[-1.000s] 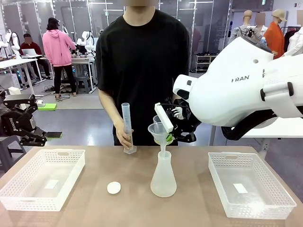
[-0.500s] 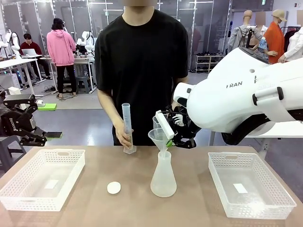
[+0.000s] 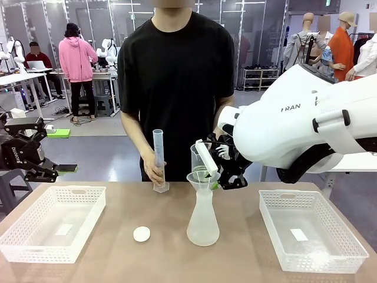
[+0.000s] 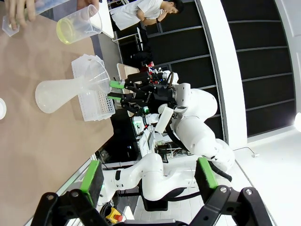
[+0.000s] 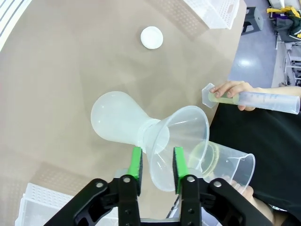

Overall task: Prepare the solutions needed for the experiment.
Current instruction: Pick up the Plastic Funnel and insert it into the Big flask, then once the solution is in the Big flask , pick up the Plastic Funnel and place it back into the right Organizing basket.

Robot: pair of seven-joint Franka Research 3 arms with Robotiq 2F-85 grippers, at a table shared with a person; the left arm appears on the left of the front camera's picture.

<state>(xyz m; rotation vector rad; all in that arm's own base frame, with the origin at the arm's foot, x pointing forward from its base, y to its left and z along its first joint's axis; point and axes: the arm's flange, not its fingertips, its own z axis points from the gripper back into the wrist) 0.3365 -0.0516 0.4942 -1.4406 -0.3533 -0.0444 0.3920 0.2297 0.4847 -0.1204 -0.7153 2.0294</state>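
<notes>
Quick status from my side. Nearest me on the counter (image 3: 247, 264), the little white stopper (image 3: 141, 234) lies loose at about 9 o'clock from the flask (image 3: 203, 223), so the flask is unplugged. It stands upright mid-counter, between the left basket (image 3: 91, 227) and the right basket (image 3: 274, 233), with the funnel (image 3: 199, 178) seated in its neck. I'd call the setup done.

I can't make out any yellow in the flask itself, it just looks cloudy. The yellow stuff is farther back. There's a shallow layer in the beaker (image 3: 199, 154) the person holds right behind the funnel at 12 o'clock. A bit more looks to sit at the base of the graduated cylinder (image 3: 158, 154) in the person's other hand (image 3: 154, 172), at 10 o'clock from the flask. My guess at what's left: the pour, then funnel out and stopper back in.

On my right gripper (image 5: 157, 162) the jaws are narrow, with the green pads up at the funnel's wide rim. I honestly can't tell if they're pressing it or just clear of it. In the wrist view the flask's body is just beyond the pads at 10 o'clock, not between them.

On my left gripper (image 4: 148, 175) the jaws are wide with nothing in them. It's parked out past the left basket at 9 o'clock, well apart from the flask.
</notes>
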